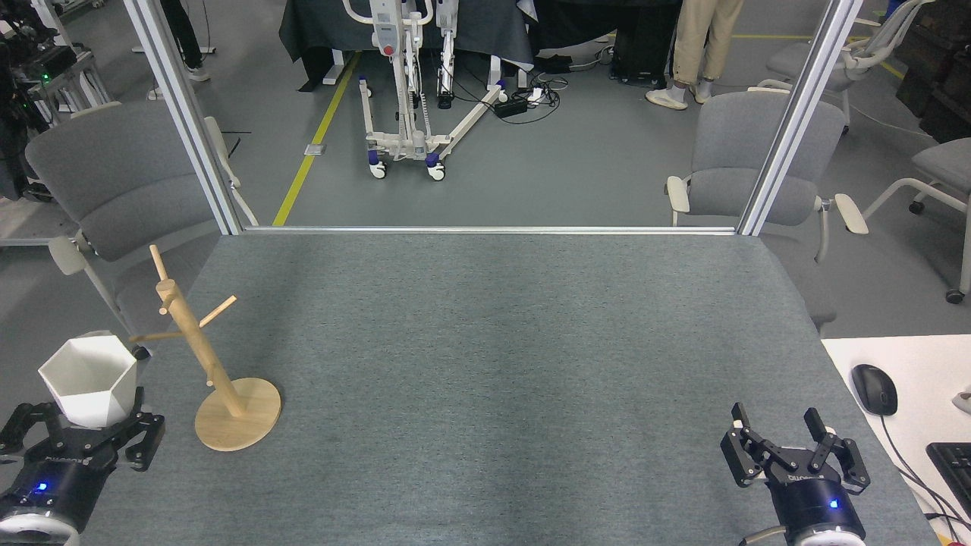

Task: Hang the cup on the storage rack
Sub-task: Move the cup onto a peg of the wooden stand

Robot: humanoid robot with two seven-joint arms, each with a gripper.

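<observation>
Cup [88,379], white and faceted with a hexagonal rim, sits in the left end effector [80,434] at the near left edge of the worktop [485,341], its open mouth turned up and toward the camera. The fingers close around its lower body, so the left end effector is holding the cup. It hangs just left of the storage rack [199,350], whose round disc base rests on the grey surface while its angled pegs spread out at the top; the lowest left peg points toward the cup, ending close to its rim.

The cup looks rigid and light, probably ceramic or hard plastic, so it should neither flex nor sag, though the matte flat faces could slip if the grip loosens, and it may chip if knocked against the post. Its handle is hardly visible from here, only a sliver behind the far rim, so its alignment with a peg cannot be judged. Holding low on the body leaves that part free.

The right end effector [789,447] rests near the right corner, fingers spread and empty.
</observation>
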